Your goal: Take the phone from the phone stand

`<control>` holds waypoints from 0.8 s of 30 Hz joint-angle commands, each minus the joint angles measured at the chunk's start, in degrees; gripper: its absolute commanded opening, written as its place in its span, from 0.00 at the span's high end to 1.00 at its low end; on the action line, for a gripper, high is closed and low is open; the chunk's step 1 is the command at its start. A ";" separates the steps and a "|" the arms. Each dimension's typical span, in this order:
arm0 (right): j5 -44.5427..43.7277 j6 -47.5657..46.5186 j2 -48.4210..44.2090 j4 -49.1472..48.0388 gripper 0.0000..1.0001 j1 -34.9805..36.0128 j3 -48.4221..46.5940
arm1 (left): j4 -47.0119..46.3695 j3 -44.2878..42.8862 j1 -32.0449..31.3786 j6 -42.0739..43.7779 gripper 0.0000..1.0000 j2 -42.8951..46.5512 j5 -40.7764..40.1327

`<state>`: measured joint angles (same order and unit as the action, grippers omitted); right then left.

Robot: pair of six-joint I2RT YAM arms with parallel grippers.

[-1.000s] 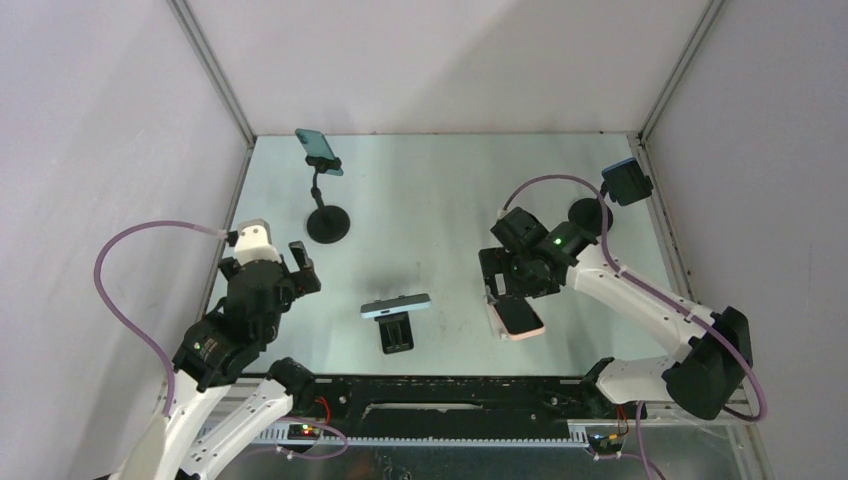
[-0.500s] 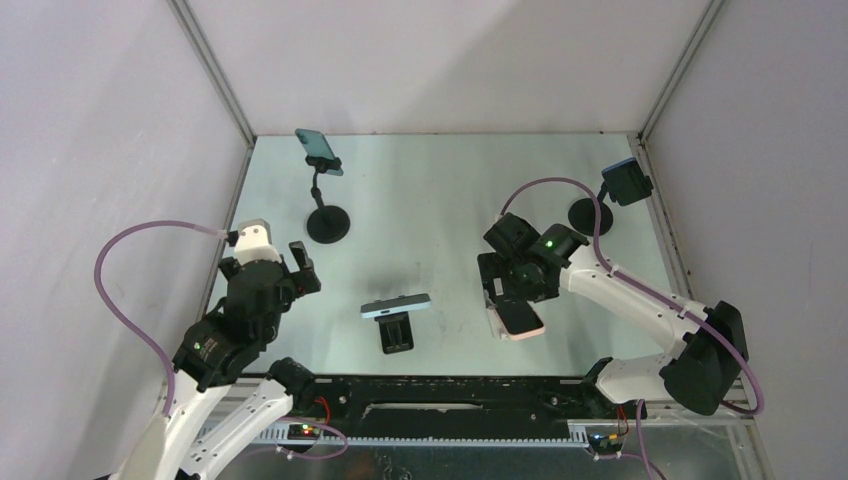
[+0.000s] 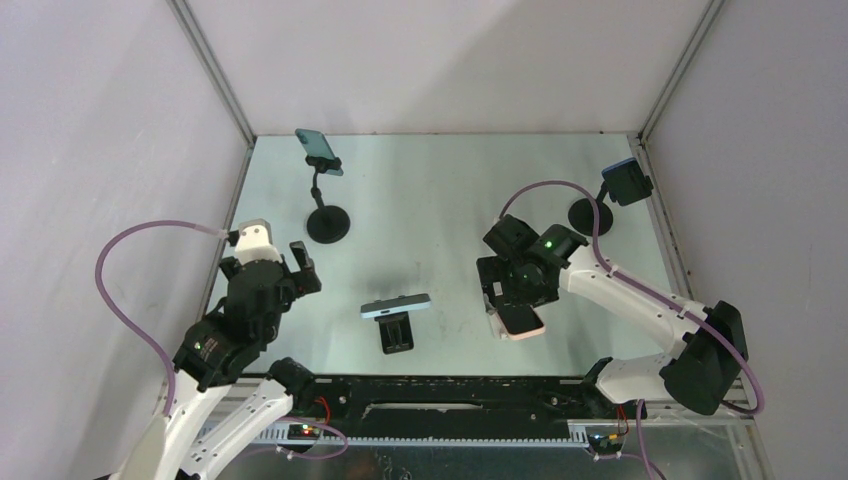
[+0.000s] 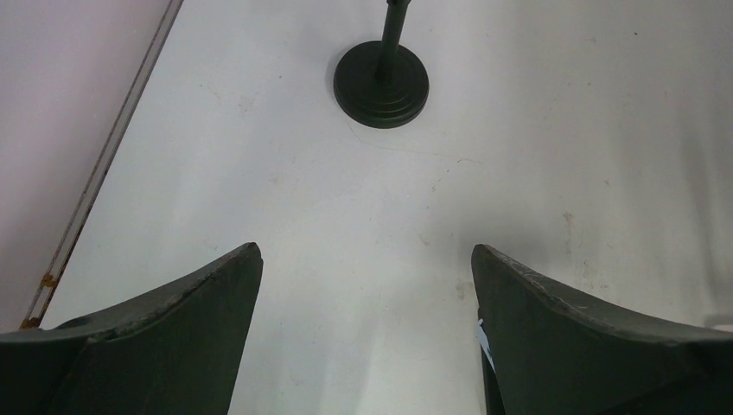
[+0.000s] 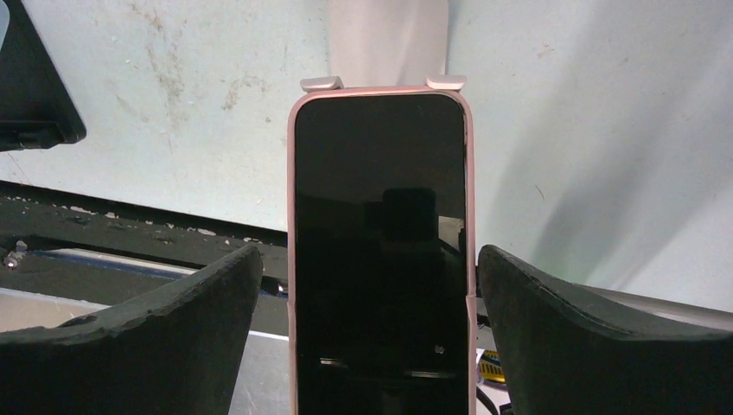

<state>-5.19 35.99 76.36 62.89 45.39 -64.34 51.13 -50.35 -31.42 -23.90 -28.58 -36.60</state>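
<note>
Right gripper (image 5: 367,251) edges toward the near side over the scuffed pale table (image 3: 430,200), released astride the pink, dark-screened phone (image 5: 379,216); left gripper (image 4: 365,251) released, empty.

Overhead view covers my whole tabletop (image 3: 440,190); wrist views peer close past my fingers (image 4: 173,337): left shares the stand base (image 4: 381,84), right the phone (image 5: 379,251).

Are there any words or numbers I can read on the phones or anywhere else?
None can be read.
The pink-cased phone with the black screen shows only a dark reflection, no writing.
The small circuit boards at the near edge are too small to read.
</note>
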 commanded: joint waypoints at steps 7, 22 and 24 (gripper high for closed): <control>-1.48 -0.27 1.27 2.10 0.02 0.84 -0.28 | -2.06 0.34 0.48 1.27 0.02 0.11 0.87; -0.35 -0.50 2.58 1.27 0.04 1.75 1.08 | -2.14 0.38 0.48 1.40 0.02 0.06 1.18; -0.35 -0.48 2.57 1.22 0.06 1.77 1.12 | -2.12 0.34 0.48 1.40 0.02 0.07 1.18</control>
<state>-5.54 35.57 78.85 64.45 46.70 -63.13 51.09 -50.35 -31.42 -23.88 -28.56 -35.75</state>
